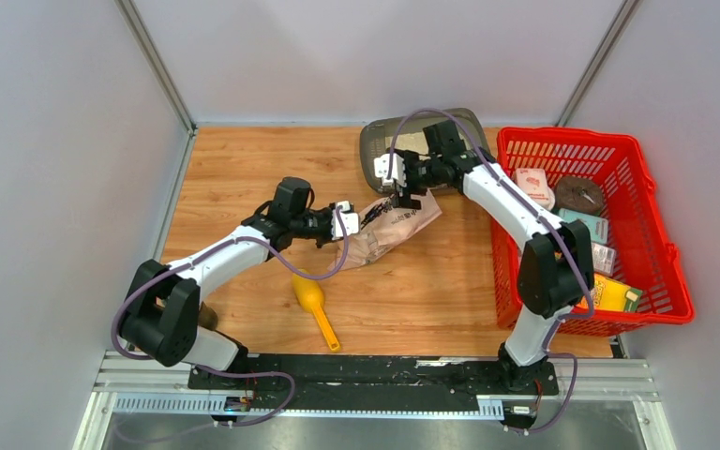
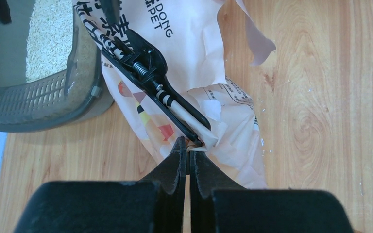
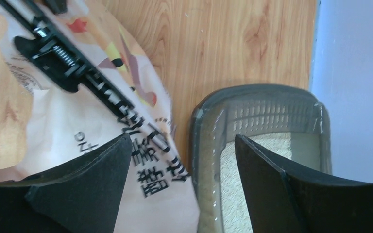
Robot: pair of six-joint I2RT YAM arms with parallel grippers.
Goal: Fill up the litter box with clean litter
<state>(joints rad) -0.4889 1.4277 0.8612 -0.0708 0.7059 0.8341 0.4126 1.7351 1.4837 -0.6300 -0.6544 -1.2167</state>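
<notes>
2 arms (image 1: 220, 258) have white links, black joints, looping lilac cables (image 1: 422, 112) and matte black fingers (image 3: 77, 189).

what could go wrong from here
The left gripper pinches only a thin edge of the crumpled pale paper litter bag, so it may slip or tear. The black spring clip clamped across the bag could block pouring. The open right gripper hangs over the rim of the dark grey plastic litter box and might knock it.
</notes>
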